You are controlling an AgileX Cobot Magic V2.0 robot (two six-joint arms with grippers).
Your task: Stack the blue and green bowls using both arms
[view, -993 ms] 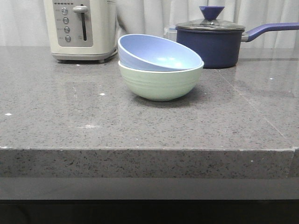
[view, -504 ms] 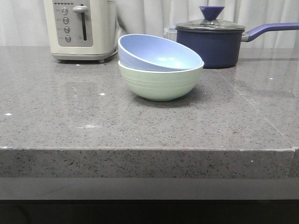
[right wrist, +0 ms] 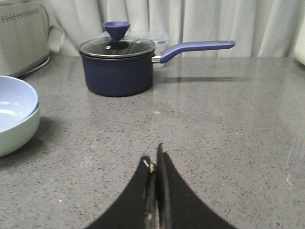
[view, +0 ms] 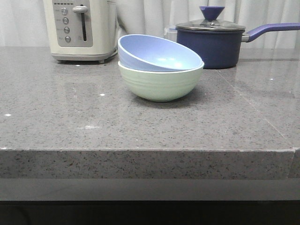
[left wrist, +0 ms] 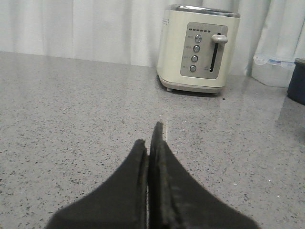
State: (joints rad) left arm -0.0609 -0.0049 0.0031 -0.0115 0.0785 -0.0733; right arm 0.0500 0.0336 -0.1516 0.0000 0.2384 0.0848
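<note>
The blue bowl (view: 157, 54) sits tilted inside the green bowl (view: 159, 84) on the grey counter, in the middle of the front view. Both bowls also show at the edge of the right wrist view, blue (right wrist: 14, 102) over green (right wrist: 16, 133). Neither arm shows in the front view. My left gripper (left wrist: 148, 138) is shut and empty over bare counter, facing the toaster. My right gripper (right wrist: 153, 160) is shut and empty over bare counter, to the right of the bowls and apart from them.
A cream toaster (view: 82, 28) stands at the back left; it also shows in the left wrist view (left wrist: 198, 47). A dark navy lidded saucepan (view: 213, 40) with a long handle stands at the back right, also in the right wrist view (right wrist: 119, 67). The counter's front edge (view: 150, 151) is near.
</note>
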